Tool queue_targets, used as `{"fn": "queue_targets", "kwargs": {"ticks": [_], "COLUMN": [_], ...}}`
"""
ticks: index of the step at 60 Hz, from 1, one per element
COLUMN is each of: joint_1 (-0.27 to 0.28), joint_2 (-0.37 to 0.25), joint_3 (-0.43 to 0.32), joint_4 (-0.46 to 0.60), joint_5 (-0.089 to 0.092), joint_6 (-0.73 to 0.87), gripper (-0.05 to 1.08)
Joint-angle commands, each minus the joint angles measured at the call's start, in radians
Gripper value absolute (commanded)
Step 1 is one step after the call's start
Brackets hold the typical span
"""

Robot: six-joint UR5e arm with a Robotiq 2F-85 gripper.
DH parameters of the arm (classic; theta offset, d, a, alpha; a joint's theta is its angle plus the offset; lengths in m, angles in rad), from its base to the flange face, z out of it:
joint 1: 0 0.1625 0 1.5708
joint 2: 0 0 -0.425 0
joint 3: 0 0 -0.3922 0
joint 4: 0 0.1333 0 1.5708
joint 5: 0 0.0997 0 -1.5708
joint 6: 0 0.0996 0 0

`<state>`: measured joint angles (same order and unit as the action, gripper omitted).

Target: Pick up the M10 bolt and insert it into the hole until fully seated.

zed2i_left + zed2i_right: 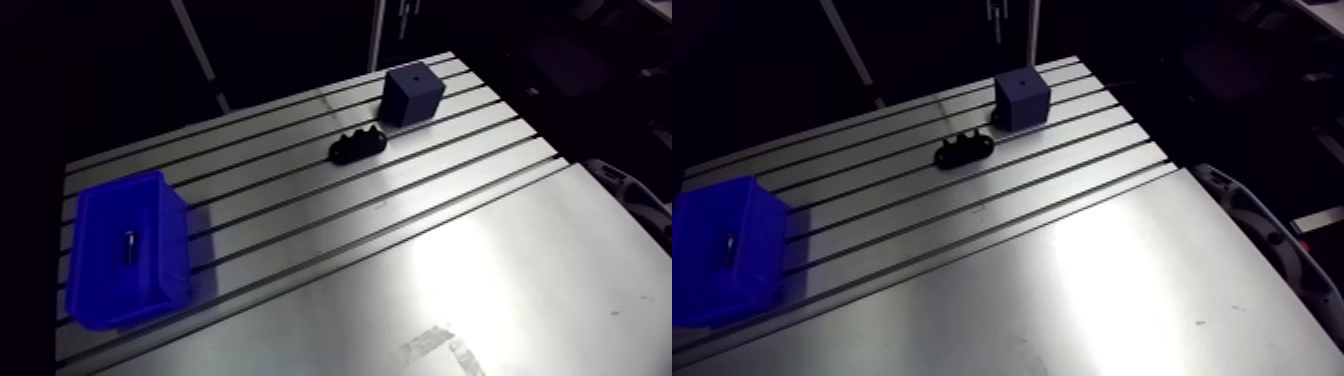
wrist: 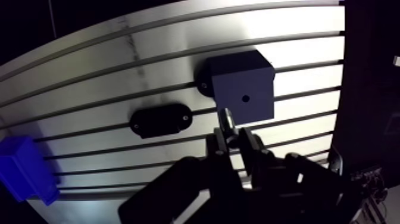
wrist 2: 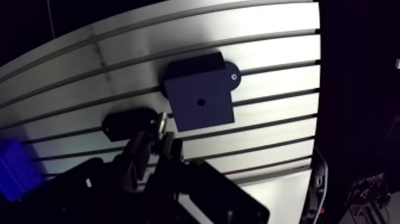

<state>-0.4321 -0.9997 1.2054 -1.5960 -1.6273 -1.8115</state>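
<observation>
In the wrist view my gripper (image 2: pixel 231 136) is shut on a small silvery M10 bolt (image 2: pixel 226 119), which sticks out past the fingertips. Just ahead of the bolt stands a dark blue cube (image 2: pixel 241 83) with a small round hole (image 2: pixel 244 98) in the face turned to the camera. The bolt's tip is close to that face, slightly short of the hole and off to one side. The arm view shows the same cube (image 1: pixel 412 92) at the table's far side; the gripper's fingertips show at the top edge.
A black oval fixture (image 1: pixel 358 145) lies on the slotted table beside the cube. A blue bin (image 1: pixel 100 305) at the table's left edge holds another small bolt (image 1: pixel 130 245). A smooth metal plate (image 1: pixel 500 290) covers the near right part.
</observation>
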Motion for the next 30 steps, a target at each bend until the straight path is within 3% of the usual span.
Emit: {"fn": "queue_targets", "kwargs": {"ticks": [1, 30], "joint_1": [-0.004, -0.017], "joint_2": [0.002, 0.013], "joint_3": [0.006, 0.016], "joint_4": [0.000, -0.009], "joint_5": [0.001, -0.006], "joint_6": [-0.001, -0.013], "gripper": [1.08, 1.08]}}
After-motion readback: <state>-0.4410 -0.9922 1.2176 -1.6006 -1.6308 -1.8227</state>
